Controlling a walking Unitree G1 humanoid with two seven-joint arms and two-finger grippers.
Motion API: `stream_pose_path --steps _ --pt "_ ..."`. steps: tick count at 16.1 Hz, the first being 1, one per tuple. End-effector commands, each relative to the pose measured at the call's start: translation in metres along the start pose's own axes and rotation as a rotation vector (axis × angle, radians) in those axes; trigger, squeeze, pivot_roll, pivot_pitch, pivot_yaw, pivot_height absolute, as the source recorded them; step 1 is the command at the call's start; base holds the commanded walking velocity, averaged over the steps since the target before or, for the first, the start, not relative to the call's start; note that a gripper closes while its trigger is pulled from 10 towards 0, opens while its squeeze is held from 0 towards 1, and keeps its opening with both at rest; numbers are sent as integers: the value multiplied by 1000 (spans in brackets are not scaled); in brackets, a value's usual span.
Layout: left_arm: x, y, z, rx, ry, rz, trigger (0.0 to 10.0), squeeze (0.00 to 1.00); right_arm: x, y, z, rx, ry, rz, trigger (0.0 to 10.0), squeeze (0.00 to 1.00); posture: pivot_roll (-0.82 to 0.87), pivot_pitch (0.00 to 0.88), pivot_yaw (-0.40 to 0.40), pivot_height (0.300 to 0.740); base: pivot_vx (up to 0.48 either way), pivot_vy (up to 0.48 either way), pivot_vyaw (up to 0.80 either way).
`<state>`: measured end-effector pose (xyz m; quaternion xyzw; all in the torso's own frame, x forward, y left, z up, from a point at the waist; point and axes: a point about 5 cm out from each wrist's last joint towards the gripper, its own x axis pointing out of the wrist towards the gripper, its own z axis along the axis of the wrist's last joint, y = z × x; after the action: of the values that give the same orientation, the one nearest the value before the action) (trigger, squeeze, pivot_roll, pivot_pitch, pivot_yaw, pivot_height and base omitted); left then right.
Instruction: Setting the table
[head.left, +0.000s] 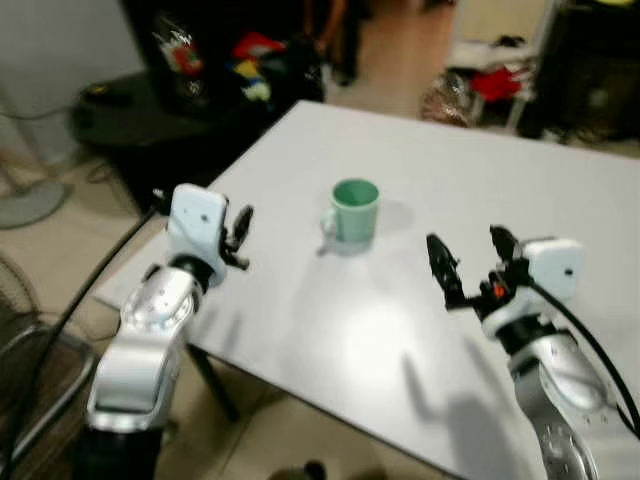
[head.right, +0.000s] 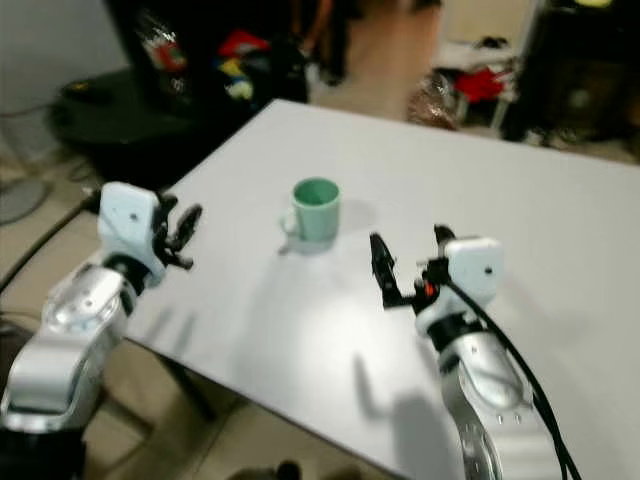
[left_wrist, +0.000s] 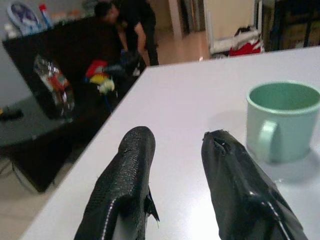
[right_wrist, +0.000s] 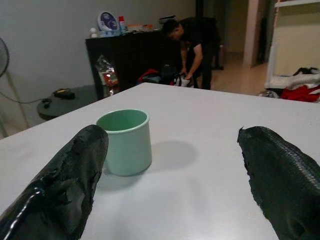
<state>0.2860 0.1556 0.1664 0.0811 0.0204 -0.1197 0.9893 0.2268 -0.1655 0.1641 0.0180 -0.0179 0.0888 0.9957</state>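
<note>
Your green mug (head.left: 354, 210) stands upright mid-table (head.left: 520, 190), handle facing left; right gripper (head.left: 470, 260), jaws wide apart, hovers near-right, seemingly lined up for it; left gripper (head.left: 240, 235), jaws slightly apart, waits.

**Where we find things on the table**

We see the pale green ceramic mug (head.left: 352, 210) upright on the white rectangular table (head.left: 420, 330), between our left gripper (head.left: 238, 238) and right gripper (head.left: 468, 262). Behind the table's far corner, a person in dark clothes (right_wrist: 192, 42) bends beside a dark cabinet (right_wrist: 131, 57).
</note>
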Motion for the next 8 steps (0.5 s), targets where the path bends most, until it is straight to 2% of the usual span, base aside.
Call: stream_pose_path --steps 1,4,6,7,8 --pt "1 -1 7 0 -4 -7 10000 0 2 3 3 12 -5 15 10000 0 -39 0 72 740 0 0 800" --pt "5 -3 13 -6 -20 -23 10000 0 5 3 4 -17 -10 26 10000 0 -26 0 50 740 0 0 800" --pt "6 0 12 -14 -24 27 10000 0 10 1 8 -38 -41 -10 10000 0 -32 0 56 740 0 0 800" --pt "8 0 15 12 -58 79 10000 0 11 0 11 -33 -58 -26 10000 0 -33 0 54 740 0 0 800" --pt "8 1 17 -2 -97 82 10000 0 11 -2 13 -68 -70 -57 10000 0 -24 0 48 740 0 0 800"
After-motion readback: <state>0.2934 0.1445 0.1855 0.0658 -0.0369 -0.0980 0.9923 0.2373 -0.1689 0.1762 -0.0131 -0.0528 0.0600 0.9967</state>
